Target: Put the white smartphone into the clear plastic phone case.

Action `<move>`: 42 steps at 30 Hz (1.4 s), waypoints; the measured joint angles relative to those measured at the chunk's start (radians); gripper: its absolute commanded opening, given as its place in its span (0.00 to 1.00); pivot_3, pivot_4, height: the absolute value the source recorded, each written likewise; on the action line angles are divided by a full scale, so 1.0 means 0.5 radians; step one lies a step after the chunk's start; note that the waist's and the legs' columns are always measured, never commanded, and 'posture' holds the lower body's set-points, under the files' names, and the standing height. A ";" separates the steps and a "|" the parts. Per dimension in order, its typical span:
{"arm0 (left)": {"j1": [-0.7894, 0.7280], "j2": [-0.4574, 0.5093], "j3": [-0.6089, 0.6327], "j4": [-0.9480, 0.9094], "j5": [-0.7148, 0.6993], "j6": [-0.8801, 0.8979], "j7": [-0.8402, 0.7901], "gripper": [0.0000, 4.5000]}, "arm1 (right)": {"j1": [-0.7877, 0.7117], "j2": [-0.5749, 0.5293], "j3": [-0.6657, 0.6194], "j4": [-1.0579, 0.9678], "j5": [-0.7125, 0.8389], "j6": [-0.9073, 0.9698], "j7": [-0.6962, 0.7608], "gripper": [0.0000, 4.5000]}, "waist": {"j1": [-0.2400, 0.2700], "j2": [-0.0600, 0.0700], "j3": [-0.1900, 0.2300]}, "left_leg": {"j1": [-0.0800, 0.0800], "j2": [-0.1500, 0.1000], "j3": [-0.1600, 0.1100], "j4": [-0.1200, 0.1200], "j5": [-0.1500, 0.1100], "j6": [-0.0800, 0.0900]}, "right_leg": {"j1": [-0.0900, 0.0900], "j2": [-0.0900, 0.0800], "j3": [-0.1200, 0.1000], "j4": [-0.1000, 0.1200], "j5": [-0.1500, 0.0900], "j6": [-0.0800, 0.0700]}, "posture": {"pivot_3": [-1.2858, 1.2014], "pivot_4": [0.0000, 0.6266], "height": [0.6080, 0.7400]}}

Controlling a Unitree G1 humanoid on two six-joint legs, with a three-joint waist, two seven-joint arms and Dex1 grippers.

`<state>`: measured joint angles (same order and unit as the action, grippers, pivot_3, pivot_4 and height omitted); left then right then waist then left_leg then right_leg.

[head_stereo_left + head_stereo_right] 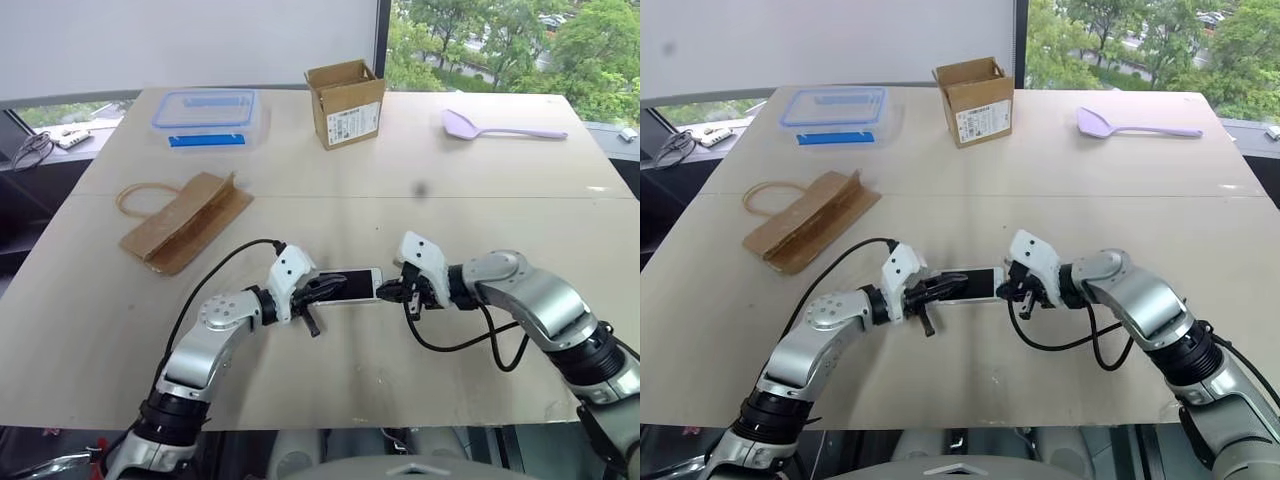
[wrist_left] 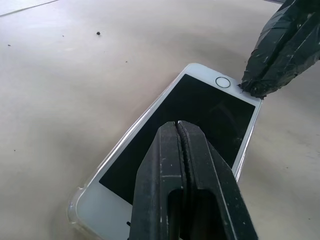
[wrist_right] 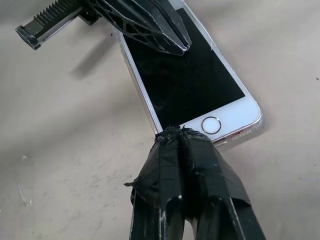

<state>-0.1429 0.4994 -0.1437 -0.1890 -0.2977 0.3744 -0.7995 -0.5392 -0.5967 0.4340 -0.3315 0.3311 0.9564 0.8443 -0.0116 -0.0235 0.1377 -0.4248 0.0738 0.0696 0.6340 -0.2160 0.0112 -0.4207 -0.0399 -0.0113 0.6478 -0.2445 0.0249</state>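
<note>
We list: pale wooden table [image 1: 330, 200] beside a window with trees. White smartphone [image 2: 200, 120] lies mid-table inside clear plastic phone case [image 2: 76, 207]; left gripper [image 2: 178, 123] and right gripper [image 3: 181, 130] pinched together, empty, tips upon it.

The white smartphone [image 2: 200, 120] showed a black screen inside a white bezel, sitting in the clear plastic phone case [image 2: 75, 207]. Both grippers' fingers [image 3: 185, 165] were black. Farther off lay a lilac spatula [image 1: 500, 128], a brown cardboard box [image 1: 345, 103] and a blue-lidded container [image 1: 205, 112].
</note>
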 measured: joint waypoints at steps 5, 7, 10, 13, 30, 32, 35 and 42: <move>0.014 0.000 0.000 -0.001 0.000 0.007 0.004 0.00 | -0.052 0.000 0.071 0.032 -0.027 0.042 0.002 0.00 | 0.000 0.000 0.000 | 0.015 0.001 0.001 0.000 0.000 0.000 | 0.014 0.000 0.001 0.000 -0.002 -0.003 | 0.52 0.24 1.00; 0.021 0.000 0.000 -0.005 0.000 0.007 0.011 0.00 | -0.060 0.001 0.080 0.040 -0.032 0.044 0.003 0.00 | 0.000 0.000 -0.001 | 0.016 0.001 0.001 0.000 0.000 0.000 | 0.015 0.000 0.001 0.000 -0.002 -0.003 | 0.52 0.24 1.00; 0.047 0.000 0.001 -0.029 0.000 0.015 0.024 0.00 | -0.081 0.014 0.107 0.072 -0.034 0.055 0.004 0.00 | -0.001 -0.001 -0.004 | 0.020 0.002 0.002 0.000 0.000 0.000 | 0.015 -0.001 0.002 0.000 -0.002 -0.003 | 0.52 0.24 1.00; 0.056 0.000 0.001 -0.039 0.000 0.024 0.035 0.00 | -0.093 0.033 0.118 0.094 -0.034 0.074 0.004 0.00 | -0.002 -0.002 -0.007 | 0.021 0.002 0.002 0.000 0.000 0.000 | 0.015 0.000 0.002 0.001 -0.001 -0.003 | 0.52 0.24 1.00; 0.105 0.002 -0.003 -0.070 0.002 0.072 0.050 0.00 | -0.083 0.168 0.180 0.264 -0.036 0.067 0.023 0.00 | -0.005 -0.004 -0.045 | 0.028 0.004 -0.002 0.000 0.000 0.000 | 0.015 -0.003 0.005 0.005 -0.001 -0.004 | 0.52 0.24 1.00; 0.107 0.002 -0.003 -0.070 0.002 0.072 0.055 0.00 | -0.056 0.177 0.158 0.264 -0.035 0.047 0.020 0.00 | -0.005 -0.004 -0.045 | 0.028 0.004 -0.003 0.000 0.000 -0.001 | 0.015 -0.003 0.005 0.005 -0.001 -0.004 | 0.52 0.24 1.00; 0.113 0.002 0.000 -0.080 -0.001 0.068 0.057 0.00 | 0.081 0.247 -0.010 0.223 0.031 0.023 -0.002 0.00 | -0.002 -0.002 -0.042 | 0.023 0.005 -0.004 0.000 0.000 -0.001 | 0.014 -0.003 0.004 0.005 -0.001 -0.004 | 0.52 0.24 1.00; 0.110 0.002 0.014 -0.114 -0.007 0.063 0.054 0.00 | 0.125 0.404 -0.203 0.161 0.138 0.037 -0.120 0.00 | -0.003 0.006 -0.011 | 0.017 0.004 0.001 -0.001 0.000 0.000 | 0.008 0.000 0.007 0.005 -0.001 -0.004 | 0.52 0.24 1.00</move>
<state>-0.0879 0.5007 -0.1369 -0.2457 -0.3014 0.4057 -0.7726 -0.4765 -0.3949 0.3325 -0.2511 0.4000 0.9750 0.7841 -0.0131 -0.0204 0.1322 -0.4165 0.0756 0.0701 0.6333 -0.2161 0.0110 -0.4167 -0.0398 -0.0078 0.6503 -0.2449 0.0227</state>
